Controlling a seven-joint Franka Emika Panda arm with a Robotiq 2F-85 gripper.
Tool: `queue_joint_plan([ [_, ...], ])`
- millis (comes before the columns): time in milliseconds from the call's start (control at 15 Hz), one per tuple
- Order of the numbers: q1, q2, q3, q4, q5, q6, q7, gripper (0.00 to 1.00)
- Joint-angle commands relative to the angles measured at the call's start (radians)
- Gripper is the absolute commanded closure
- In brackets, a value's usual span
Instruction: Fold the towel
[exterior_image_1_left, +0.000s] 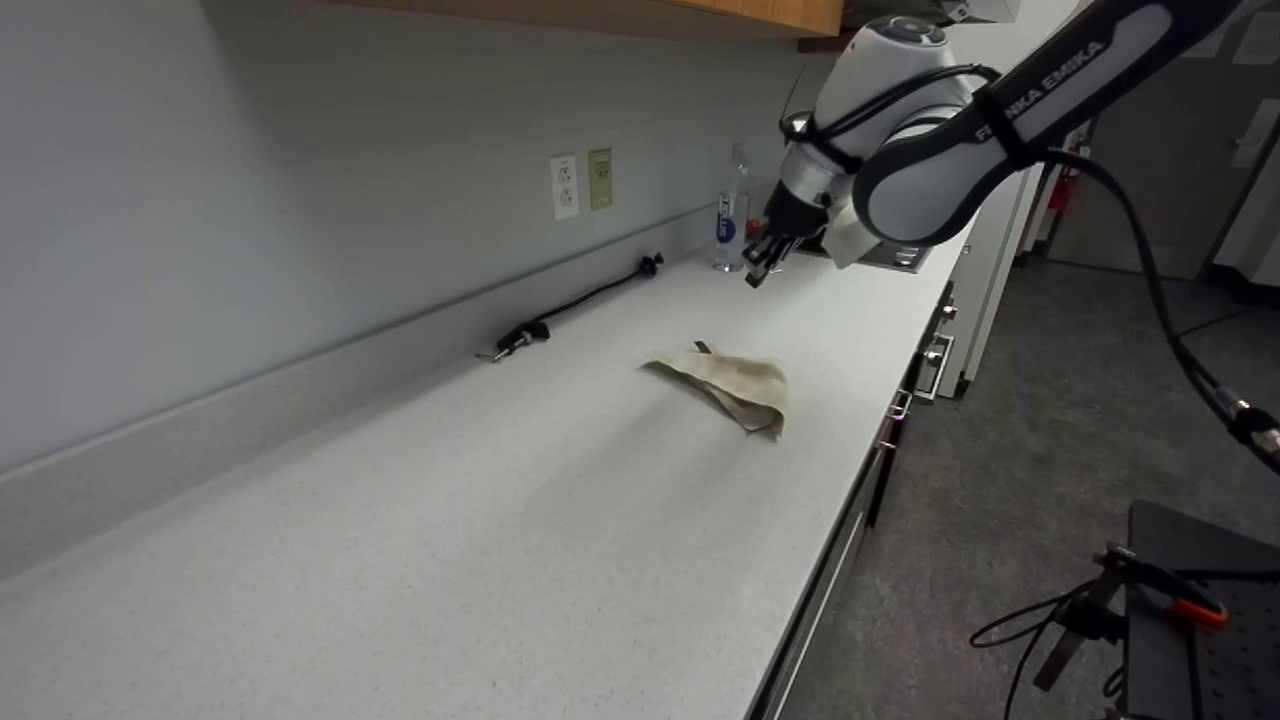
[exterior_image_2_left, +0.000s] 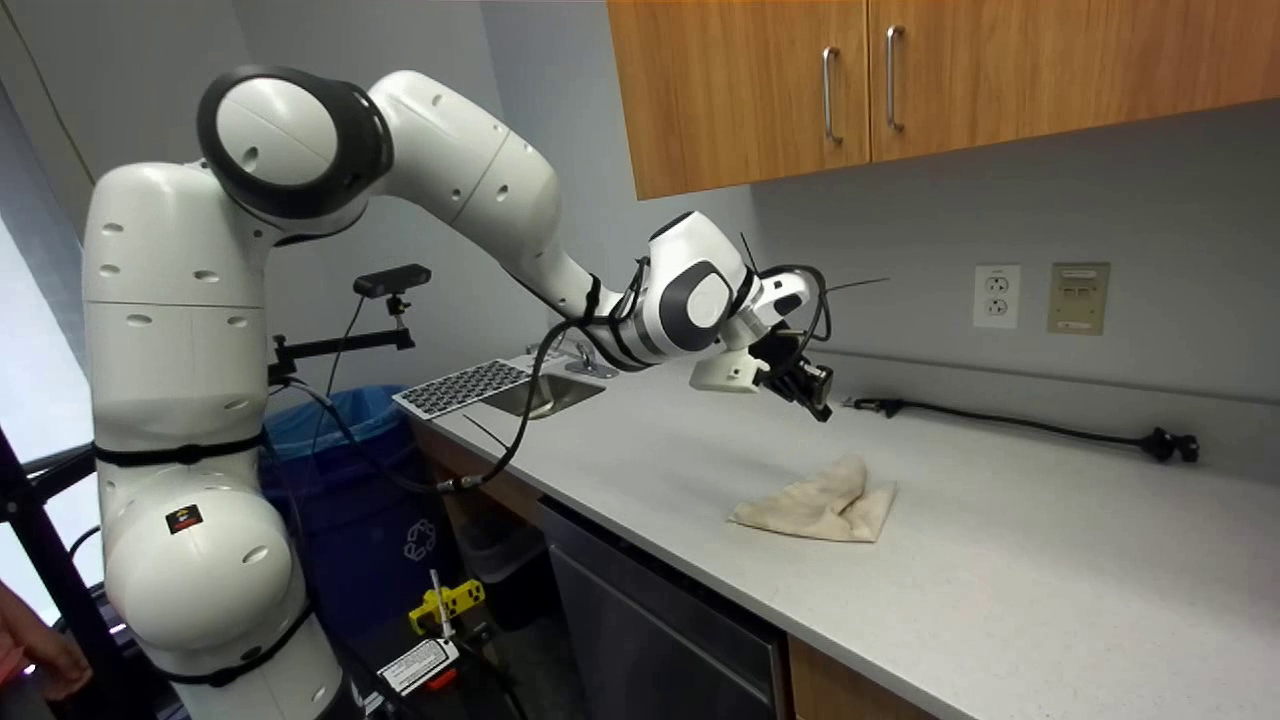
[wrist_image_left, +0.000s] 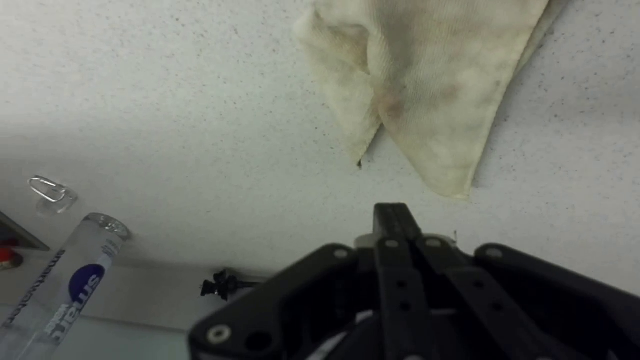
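A cream towel with faint stains lies rumpled and partly folded over on the white counter. It shows in both exterior views (exterior_image_1_left: 745, 378) (exterior_image_2_left: 812, 503) and in the wrist view (wrist_image_left: 445, 85), where its top is cut off by the frame edge. Two of its corners point toward the gripper there. My gripper (wrist_image_left: 397, 220) is shut, with its fingertips together and nothing between them. It hangs above the counter, apart from the towel, and shows in both exterior views (exterior_image_1_left: 757, 268) (exterior_image_2_left: 820, 398).
A clear water bottle (exterior_image_1_left: 731, 220) stands near the wall beyond the gripper; it also shows in the wrist view (wrist_image_left: 85, 282). A black cable-like arm (exterior_image_2_left: 1030, 425) lies along the backsplash. A sink (exterior_image_2_left: 590, 393) is set in the counter (exterior_image_1_left: 450, 560). Wooden cabinets (exterior_image_2_left: 740, 100) hang above.
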Motion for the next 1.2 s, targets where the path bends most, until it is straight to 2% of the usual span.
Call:
queue_joint_plan([
  [0,-0.016,-0.120,-0.004,-0.083,0.016,-0.014,-0.017,0.74],
  [67,-0.018,-0.137,-0.007,-0.092,0.020,-0.012,-0.017,0.73],
  [467,-0.039,-0.207,0.008,-0.127,0.145,0.009,-0.036,0.28],
  [533,-0.118,-0.212,0.093,-0.131,0.173,0.006,-0.045,0.21],
  [667,-0.149,-0.210,0.148,-0.140,0.264,0.000,-0.086,0.06],
  [733,-0.116,-0.204,0.128,-0.142,0.335,-0.001,-0.136,0.01],
  [933,-0.129,-0.188,0.194,-0.143,0.513,-0.021,-0.284,0.00],
  [1133,-0.131,-0.176,0.218,-0.135,0.606,-0.038,-0.386,0.00],
])
